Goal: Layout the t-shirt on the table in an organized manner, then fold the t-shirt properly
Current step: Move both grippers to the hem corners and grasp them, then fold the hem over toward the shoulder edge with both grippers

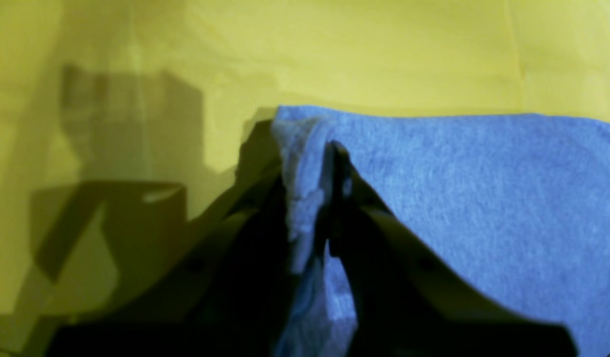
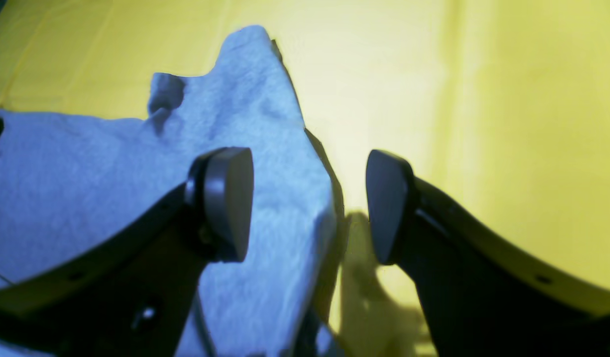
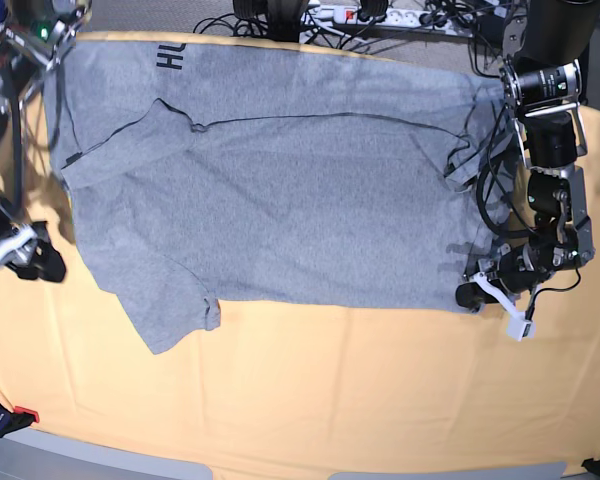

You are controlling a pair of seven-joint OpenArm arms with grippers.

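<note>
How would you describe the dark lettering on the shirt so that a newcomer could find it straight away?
Start from the table covered in yellow-orange cloth, then the grey t-shirt spread across it. The lettering sits at its far edge in the base view, the only dark print on plain grey fabric.

Left gripper (image 1: 324, 198): low at the scene's right side, jaws pinched together on a fold of the t-shirt (image 3: 300, 190). Right gripper (image 2: 309, 203): raised at the scene's left side, 2 pads (image 2: 225, 203) spread apart, gripping nothing.
</note>
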